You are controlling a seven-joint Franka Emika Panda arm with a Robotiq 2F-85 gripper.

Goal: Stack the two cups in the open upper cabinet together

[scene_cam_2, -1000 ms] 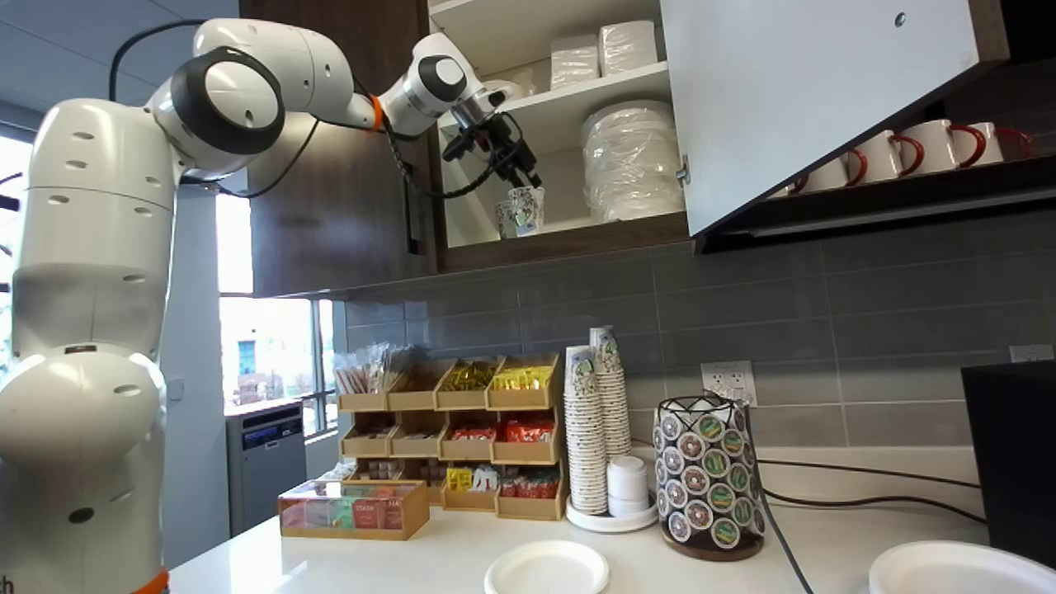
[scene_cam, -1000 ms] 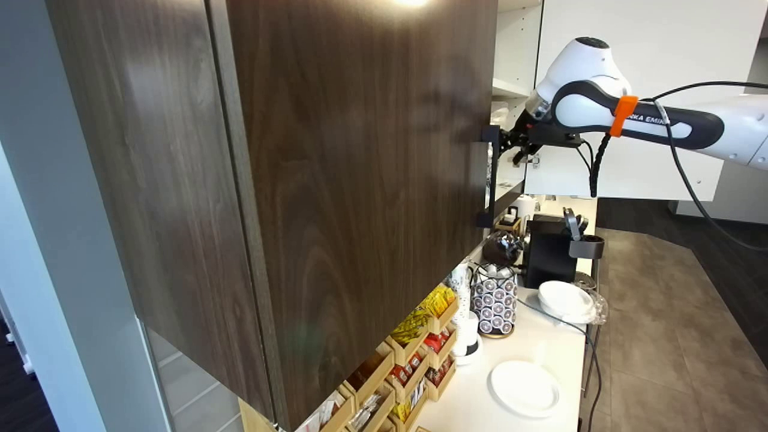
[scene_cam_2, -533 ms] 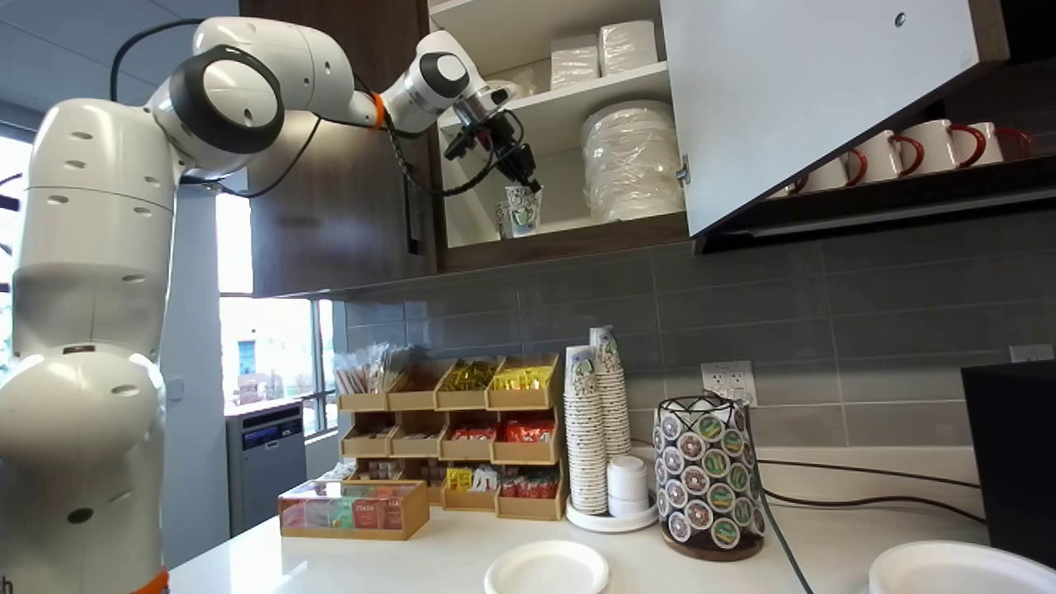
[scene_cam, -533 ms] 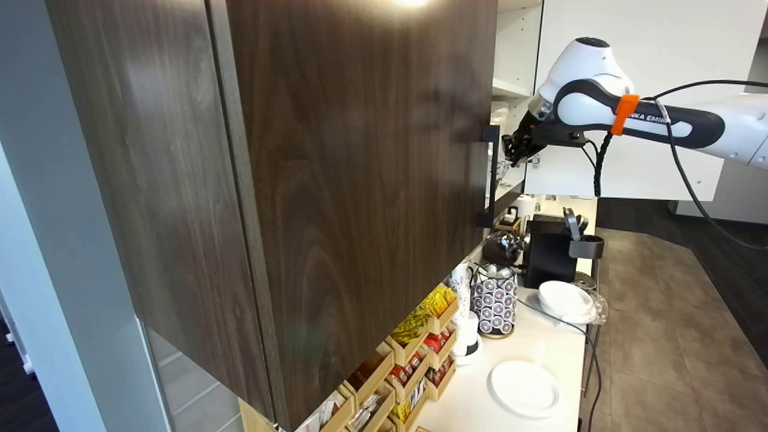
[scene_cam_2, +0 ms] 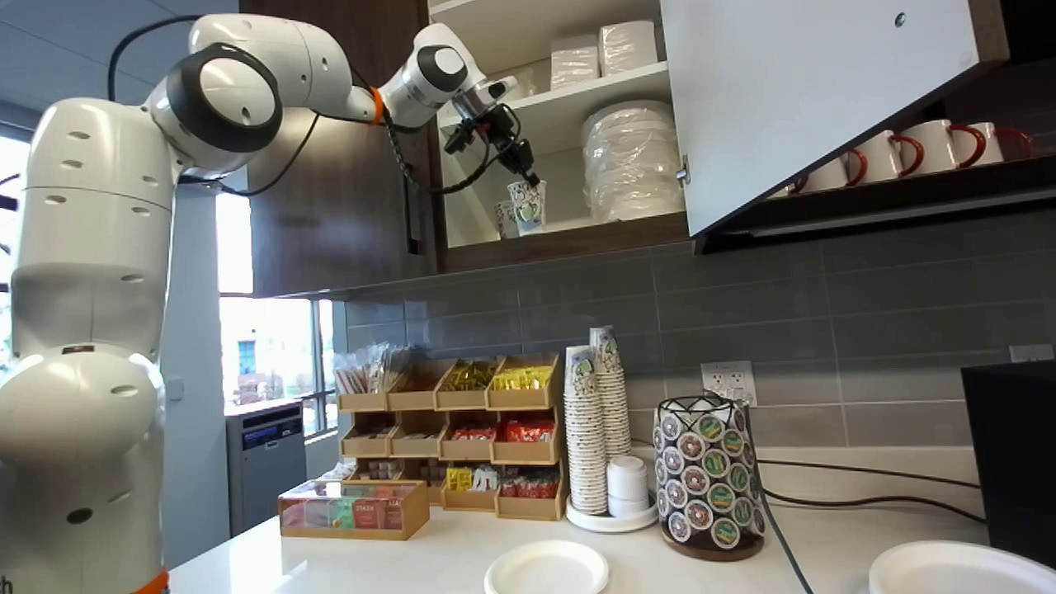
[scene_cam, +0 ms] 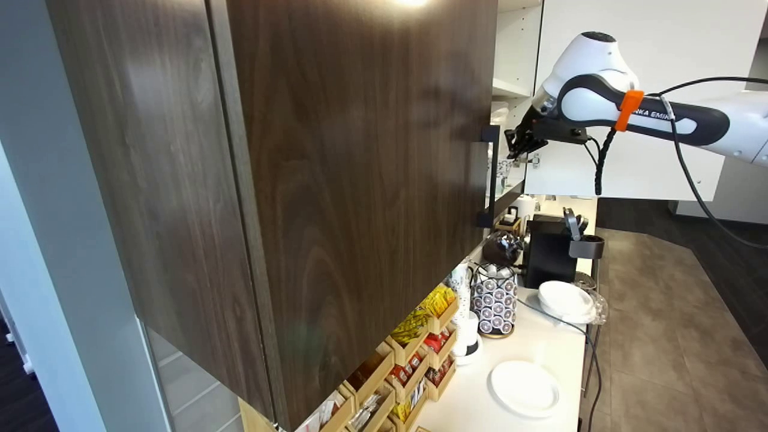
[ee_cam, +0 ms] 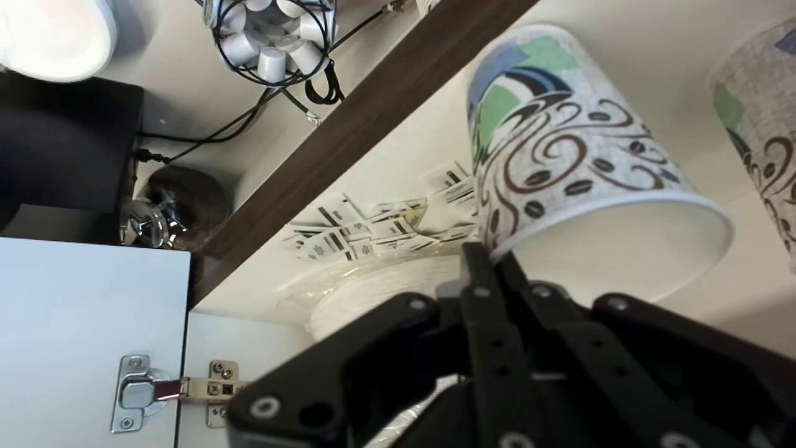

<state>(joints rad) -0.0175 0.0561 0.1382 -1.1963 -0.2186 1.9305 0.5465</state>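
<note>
Cup (ee_cam: pixel 559 143), rim apparently pinched by the closed gripper (ee_cam: pixel 494 255), gap to 2nd cup (ee_cam: pixel 768 118)

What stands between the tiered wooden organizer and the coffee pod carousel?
In an exterior view, two tall stacks of patterned paper cups and a short white stack stand there, with a round white tray underneath.

Yr count, ref upper cab (scene_cam_2: pixel 569 242): 2 cups (ee_cam: pixel 559 143) in it.
Also in cab you've got 2 wrapped sq. stacks (scene_cam_2: pixel 627 49) + 1 wrapped rd. stack (scene_cam_2: pixel 631 163); at its opening, yr 1 gripper (ee_cam: pixel 492 258). Below cab you've 2 tall paper-cup stacks (scene_cam_2: pixel 585 445), 1 pod rack (scene_cam_2: pixel 714 550), 1 bin organizer (scene_cam_2: pixel 518 452) (3-tier), 1 clear-top box (scene_cam_2: pixel 418 511). Beside cab, you can see min. 4 red-handled mugs (scene_cam_2: pixel 926 144); exact no. unclear, some partly hidden.
</note>
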